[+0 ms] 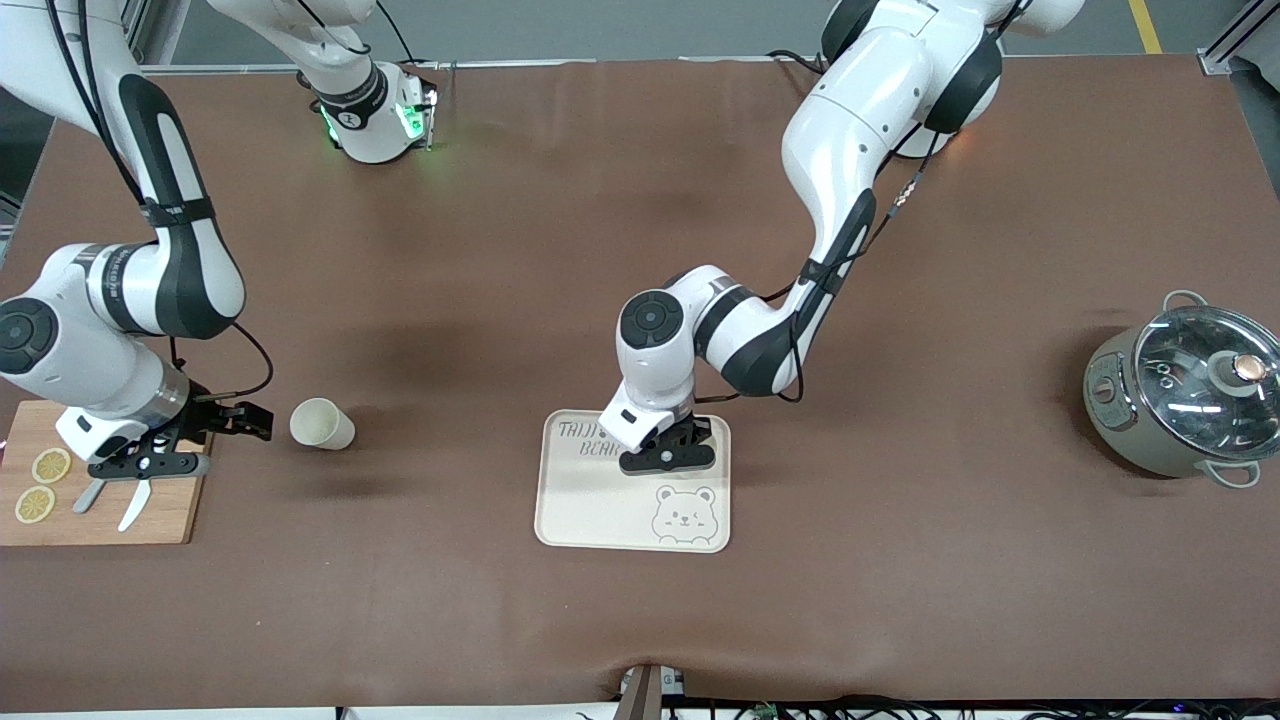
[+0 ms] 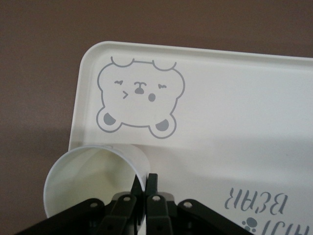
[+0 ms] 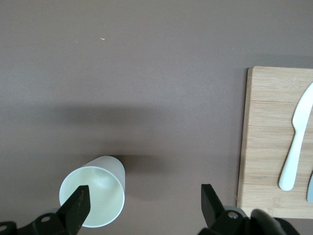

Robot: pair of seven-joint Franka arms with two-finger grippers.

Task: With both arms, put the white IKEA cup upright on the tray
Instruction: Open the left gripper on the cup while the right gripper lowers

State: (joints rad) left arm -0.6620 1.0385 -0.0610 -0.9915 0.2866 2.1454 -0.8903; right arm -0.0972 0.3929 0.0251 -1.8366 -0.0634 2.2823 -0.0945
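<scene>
A white cup (image 2: 93, 176) is pinched by its rim in my shut left gripper (image 2: 145, 182), one finger inside the mouth and one outside. It hangs tilted over the cream tray (image 2: 220, 122), beside the bear drawing; whether it touches the tray I cannot tell. In the front view the left gripper (image 1: 665, 450) is low over the tray (image 1: 600, 510) and hides that cup. A second white cup (image 1: 322, 423) stands mouth up on the table toward the right arm's end. My right gripper (image 1: 250, 420) is open next to it, one finger over the cup (image 3: 93, 196).
A wooden cutting board (image 1: 100, 500) with lemon slices and a white plastic knife (image 3: 296, 142) lies under the right arm's wrist. A grey pot with a glass lid (image 1: 1180, 400) stands at the left arm's end of the table.
</scene>
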